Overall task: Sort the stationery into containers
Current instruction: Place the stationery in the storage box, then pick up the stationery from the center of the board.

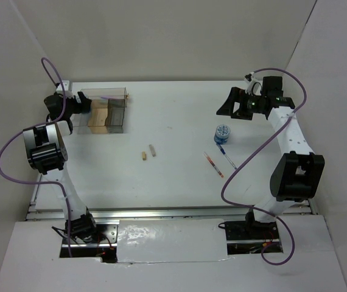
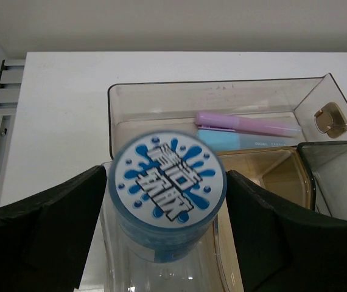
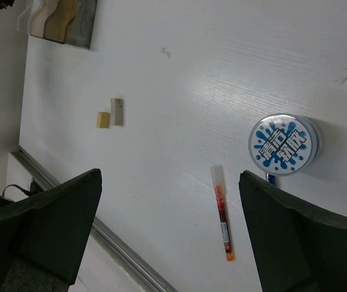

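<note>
We count loose on table point(image 1: 173, 121), mid-frame: red pen point(image 1: 213, 165), blue pen point(image 1: 226, 157), tan stubs point(image 1: 143, 156), blue tub point(image 1: 221, 132). Right claw point(image 3: 170, 182) released, empty. Upper left: organiser point(image 2: 110, 115) holds pale-blue bar point(image 2: 222, 139); left claw point(image 2: 167, 182) flanks other tub point(image 2: 168, 170) over clear compartment, and we cannot tell whether it is grasping.

White table point(image 1: 179, 121), aluminium rail point(image 1: 173, 212) along near edge — pale walls point(image 1: 161, 36)

A white surface point(image 1: 179, 121) is enclosed by a plain pale back wall point(image 1: 161, 36), a slanted left panel point(image 1: 3, 73) and a right panel point(image 1: 338, 91). A metal rail point(image 1: 173, 213) is fixed along its near edge, where a white board point(image 1: 173, 258) is laid. Everything is lit evenly and softly.
</note>
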`<action>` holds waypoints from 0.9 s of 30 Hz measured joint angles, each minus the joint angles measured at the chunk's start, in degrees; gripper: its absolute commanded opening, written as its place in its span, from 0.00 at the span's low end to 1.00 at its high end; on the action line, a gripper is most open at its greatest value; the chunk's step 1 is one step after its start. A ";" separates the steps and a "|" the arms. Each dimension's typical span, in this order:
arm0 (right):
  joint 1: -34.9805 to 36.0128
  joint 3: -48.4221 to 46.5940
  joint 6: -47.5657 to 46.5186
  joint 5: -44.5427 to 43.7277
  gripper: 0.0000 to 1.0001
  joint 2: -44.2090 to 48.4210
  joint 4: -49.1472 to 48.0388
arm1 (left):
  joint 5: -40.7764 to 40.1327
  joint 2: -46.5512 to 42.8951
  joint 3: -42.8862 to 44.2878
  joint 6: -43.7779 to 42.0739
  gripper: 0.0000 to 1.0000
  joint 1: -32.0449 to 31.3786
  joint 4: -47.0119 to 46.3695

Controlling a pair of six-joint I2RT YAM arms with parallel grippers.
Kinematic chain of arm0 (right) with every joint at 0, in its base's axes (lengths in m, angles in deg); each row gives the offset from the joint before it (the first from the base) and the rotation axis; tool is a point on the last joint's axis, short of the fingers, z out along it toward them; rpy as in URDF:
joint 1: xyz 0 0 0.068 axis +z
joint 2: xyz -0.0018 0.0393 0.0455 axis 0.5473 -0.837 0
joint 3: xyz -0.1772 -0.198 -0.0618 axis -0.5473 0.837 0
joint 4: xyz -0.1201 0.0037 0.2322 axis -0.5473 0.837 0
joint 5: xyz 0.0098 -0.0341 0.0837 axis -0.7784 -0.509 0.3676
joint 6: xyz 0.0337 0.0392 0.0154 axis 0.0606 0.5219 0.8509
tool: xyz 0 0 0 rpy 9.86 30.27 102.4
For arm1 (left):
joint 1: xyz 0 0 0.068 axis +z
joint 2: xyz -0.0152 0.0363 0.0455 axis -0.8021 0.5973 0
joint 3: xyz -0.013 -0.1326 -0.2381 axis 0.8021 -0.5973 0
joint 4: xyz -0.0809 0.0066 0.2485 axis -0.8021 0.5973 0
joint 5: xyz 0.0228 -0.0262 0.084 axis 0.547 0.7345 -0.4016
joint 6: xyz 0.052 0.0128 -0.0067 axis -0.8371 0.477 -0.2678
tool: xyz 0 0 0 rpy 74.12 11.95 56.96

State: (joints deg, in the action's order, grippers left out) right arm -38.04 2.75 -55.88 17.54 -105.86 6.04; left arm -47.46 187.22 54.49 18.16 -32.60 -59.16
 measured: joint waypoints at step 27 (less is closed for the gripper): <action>4.79 2.93 -8.72 -25.29 1.00 0.63 -2.69 | 7.96 -36.96 13.11 -7.67 0.99 1.22 41.59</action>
State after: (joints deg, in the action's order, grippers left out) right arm -33.26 5.68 -64.60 -7.75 -105.23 3.36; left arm -39.50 150.26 67.60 10.49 -31.37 -17.57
